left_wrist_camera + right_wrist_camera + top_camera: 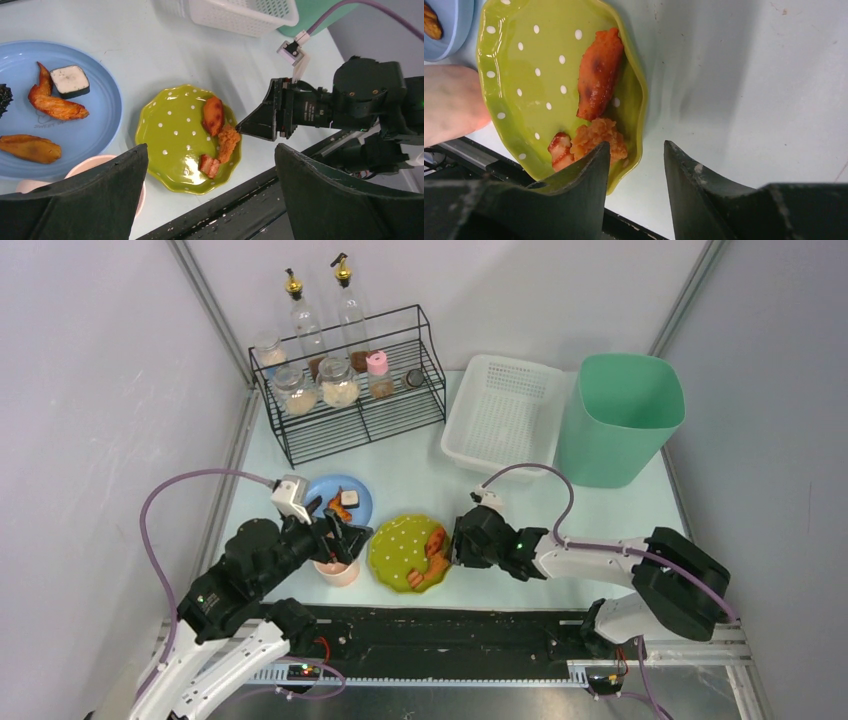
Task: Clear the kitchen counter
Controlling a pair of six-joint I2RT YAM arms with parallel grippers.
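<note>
The kitchen counter [420,475] is seen as a pale mint tabletop, crowded along its far and near edges; a black wire rack [350,425] of jars and bottles is set at the far left corner, a green bin [620,415] at the far right corner, and a white basket [505,410] between them at the far edge; these are probably meant as the places for scraps and dishes. All three are shown whole only by the top view.

The left gripper [210,165] is held wide open above a pink cup [338,573] at the near edge, left of centre, presumably in readiness to take it; the right gripper [636,145] is held narrowly parted, one finger over the green dotted plate [400,550] and the other outside it on the bare counter, so a pinch of the rim is judged to be intended; nothing is gripped yet.

A blue plate [322,490] is set just beyond the cup; its scraps are made plain only by the left wrist view. On the green plate an orange wing [599,75], a crumbed piece [596,137] and a red strip [558,147] are gathered at the right rim; the rim's place between the fingers is shown only by the right wrist view.
</note>
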